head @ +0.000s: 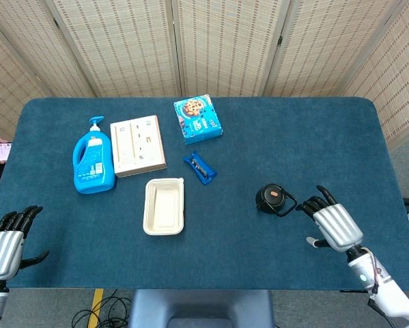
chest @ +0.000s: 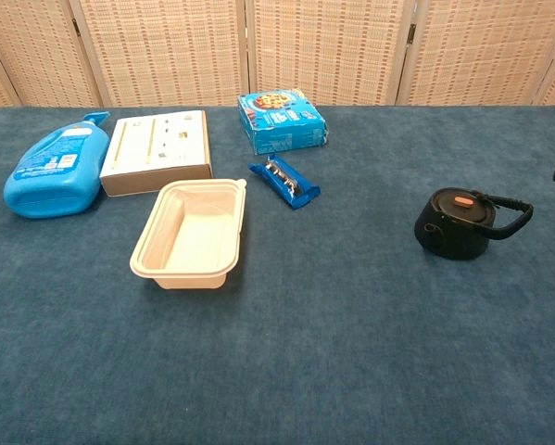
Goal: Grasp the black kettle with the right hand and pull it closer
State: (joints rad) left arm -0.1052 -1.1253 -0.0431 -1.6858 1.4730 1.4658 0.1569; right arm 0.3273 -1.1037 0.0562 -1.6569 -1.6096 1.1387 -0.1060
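Left hand (head: 1, 247): fingers spread, empty, at the bench's (head: 259, 260) near left edge.
Right hand (head: 335, 225): fingers apart, empty, just beside the kettle's handle.
Black kettle (head: 270, 198): upright, right of the white tray (head: 164, 206).

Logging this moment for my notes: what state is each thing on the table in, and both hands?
Kettle: upright, lid on, handle toward the right hand, not held.
Food tray: open, empty.
Detergent bottle: lying flat, capped.
White box: lying flat, closed.
Blue box: lying flat, closed.
Blue wrapper: lying flat.
Right hand: open, fingers near the kettle handle, holding nothing.
Left hand: open at the table edge.
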